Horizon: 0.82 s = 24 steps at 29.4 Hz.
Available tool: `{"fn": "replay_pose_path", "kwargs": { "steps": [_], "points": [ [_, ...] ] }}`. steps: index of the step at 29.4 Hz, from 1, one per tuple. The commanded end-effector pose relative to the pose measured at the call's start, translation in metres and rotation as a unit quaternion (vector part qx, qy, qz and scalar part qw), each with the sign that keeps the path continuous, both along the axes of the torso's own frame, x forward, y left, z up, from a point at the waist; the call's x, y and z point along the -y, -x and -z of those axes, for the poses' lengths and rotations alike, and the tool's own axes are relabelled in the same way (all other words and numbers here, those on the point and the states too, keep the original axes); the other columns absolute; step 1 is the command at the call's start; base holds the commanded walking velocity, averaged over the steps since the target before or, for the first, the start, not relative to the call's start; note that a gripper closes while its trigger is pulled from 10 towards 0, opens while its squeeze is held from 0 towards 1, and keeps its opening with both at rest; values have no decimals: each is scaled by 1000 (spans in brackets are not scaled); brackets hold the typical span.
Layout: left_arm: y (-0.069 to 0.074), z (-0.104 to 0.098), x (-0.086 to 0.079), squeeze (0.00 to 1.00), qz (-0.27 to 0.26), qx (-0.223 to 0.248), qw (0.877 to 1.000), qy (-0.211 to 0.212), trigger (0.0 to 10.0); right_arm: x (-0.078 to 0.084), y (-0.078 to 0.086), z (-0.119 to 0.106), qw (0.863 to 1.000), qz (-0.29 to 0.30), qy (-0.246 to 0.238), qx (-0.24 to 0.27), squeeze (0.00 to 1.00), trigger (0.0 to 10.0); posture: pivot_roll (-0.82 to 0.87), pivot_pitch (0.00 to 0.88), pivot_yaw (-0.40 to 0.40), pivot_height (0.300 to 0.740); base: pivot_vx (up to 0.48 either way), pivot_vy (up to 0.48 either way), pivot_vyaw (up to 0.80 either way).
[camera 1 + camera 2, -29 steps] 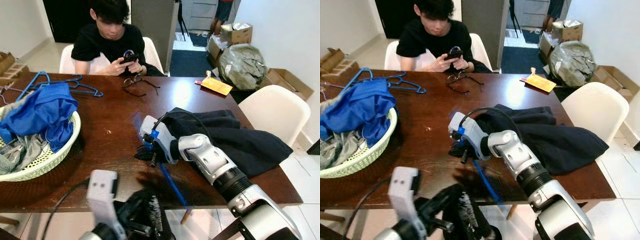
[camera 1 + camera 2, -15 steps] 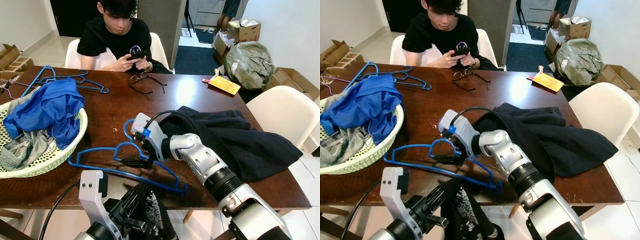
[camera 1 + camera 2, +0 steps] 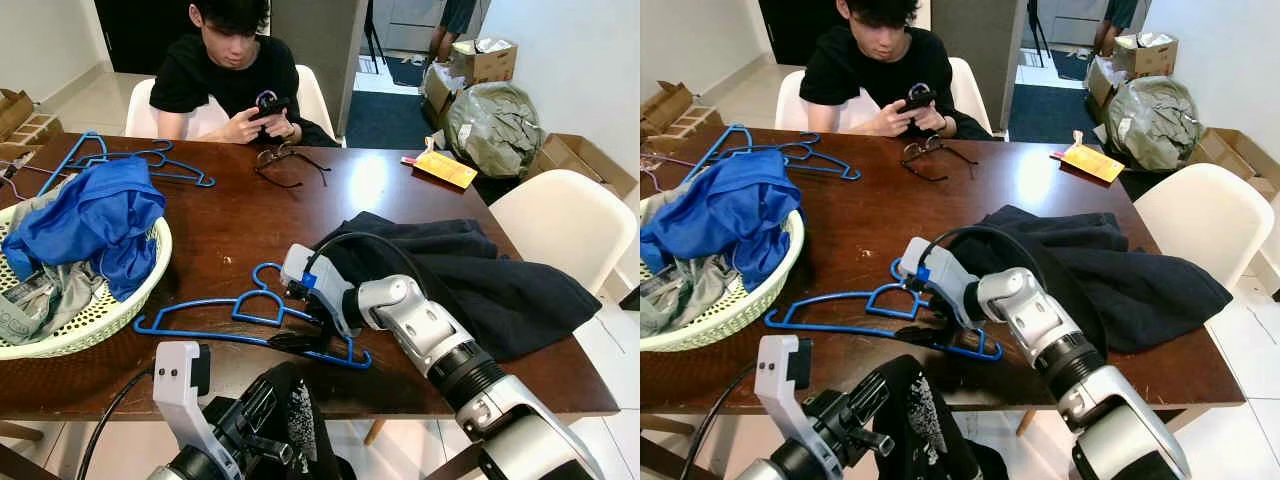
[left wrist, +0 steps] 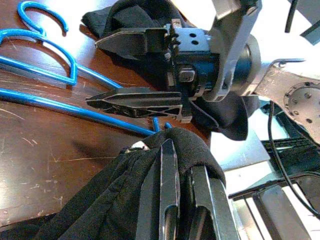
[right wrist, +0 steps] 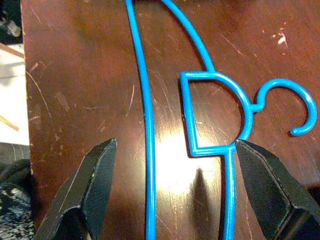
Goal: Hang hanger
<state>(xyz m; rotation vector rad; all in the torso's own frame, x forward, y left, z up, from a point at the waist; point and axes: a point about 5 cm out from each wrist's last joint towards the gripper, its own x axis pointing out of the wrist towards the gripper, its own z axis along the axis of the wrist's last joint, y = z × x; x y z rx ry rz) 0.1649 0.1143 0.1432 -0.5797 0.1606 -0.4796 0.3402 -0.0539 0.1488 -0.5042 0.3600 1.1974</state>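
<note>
At the far left of the head view a pale laundry basket point(image 3: 120, 305) sits on the brown table point(image 3: 220, 235), heaped with a blue garment point(image 3: 90, 220) and grey clothes, and behind it in the upper left lies a loose pile of spare blue hangers point(image 3: 150, 165); this looks like the stock of washing waiting to be hung. At the bottom left the left gripper point(image 4: 182, 200) is held low at the table's near edge, its fingers pinched shut on a black garment point(image 3: 290, 420) that drapes down from them, probably kept ready for the hanger to be fed into it. In the lower middle of the frame the blue hanger point(image 3: 245, 315) lies flat on the table, its hook pointing away from the robot and its long bar running left to right. Just right of its centre the right gripper point(image 3: 300, 330) hovers close above it with fingers spread wide and holding nothing; the right wrist view shows the bar and the loop under the hook lying between the two black fingers point(image 5: 90, 185), touching neither, so a close would likely catch the bar and the shoulder beside the loop. To the right a dark navy garment point(image 3: 480, 275) is heaped on the table. At the upper middle a person point(image 3: 225, 75) sits at the far side looking at a phone.
</note>
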Motion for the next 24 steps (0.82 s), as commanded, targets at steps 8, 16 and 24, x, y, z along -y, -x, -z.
{"fn": "replay_pose_path", "kwargs": {
  "steps": [8,16,24],
  "points": [
    [-1,-6,3,0,4,21,1000,21,10000,-16,-16,-2,990,107,-85,-39,0,10000,173,56,-104,735,0,0,0],
    [-1,-9,1,0,-5,29,999,36,10000,-19,-30,4,960,218,-126,-122,0,10000,208,77,-126,735,0,0,0],
    [4,-12,0,0,-15,33,998,51,10000,-12,-32,12,939,265,-115,-188,0,10000,234,106,-152,735,0,0,0]
  ]
}}
